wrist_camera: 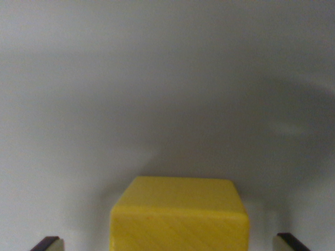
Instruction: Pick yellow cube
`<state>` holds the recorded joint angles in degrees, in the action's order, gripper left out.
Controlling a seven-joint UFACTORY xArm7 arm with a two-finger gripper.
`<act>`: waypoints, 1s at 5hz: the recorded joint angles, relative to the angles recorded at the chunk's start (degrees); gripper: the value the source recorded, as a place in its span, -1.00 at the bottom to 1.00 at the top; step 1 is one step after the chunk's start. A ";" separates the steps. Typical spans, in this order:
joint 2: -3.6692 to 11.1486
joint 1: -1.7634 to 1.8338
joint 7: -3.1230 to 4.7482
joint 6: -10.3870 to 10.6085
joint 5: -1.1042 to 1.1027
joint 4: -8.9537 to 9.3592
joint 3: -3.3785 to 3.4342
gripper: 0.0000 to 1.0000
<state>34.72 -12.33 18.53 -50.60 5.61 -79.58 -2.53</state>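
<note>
So what you've got here is mostly surface: a plain pale grey tabletop (167,78) fills nearly the whole wrist view, kinda blurry, with soft darker shadows curving across the upper part and down the wrist view's right. No walls or room visible at all, just that grey.

Next biggest thing is the yellow cube (179,217). It sits on the grey surface at the bottom centre of the view, its lower part cut off by the frame edge. You can see its top face and the front face, with faint diagonal grain on the front.

The gripper (168,244) is spread wide, not clamped on anything. Only the two fingertips (48,243) poke into the bottom corners, dark with a lighter pad face. The cube is between them, roughly centred, with a clear gap of bare grey on each side, so neither tip touches it.
</note>
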 joint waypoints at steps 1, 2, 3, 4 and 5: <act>0.00 0.00 0.00 0.00 0.00 0.00 0.00 1.00; 0.00 0.00 0.00 0.00 0.00 0.00 0.00 1.00; 0.00 0.00 0.00 -0.02 0.00 -0.02 0.00 1.00; 0.00 0.00 0.00 -0.02 0.00 -0.02 0.00 1.00; -0.08 0.00 -0.02 -0.37 -0.01 -0.29 -0.01 1.00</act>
<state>34.64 -12.33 18.51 -50.97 5.60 -79.88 -2.53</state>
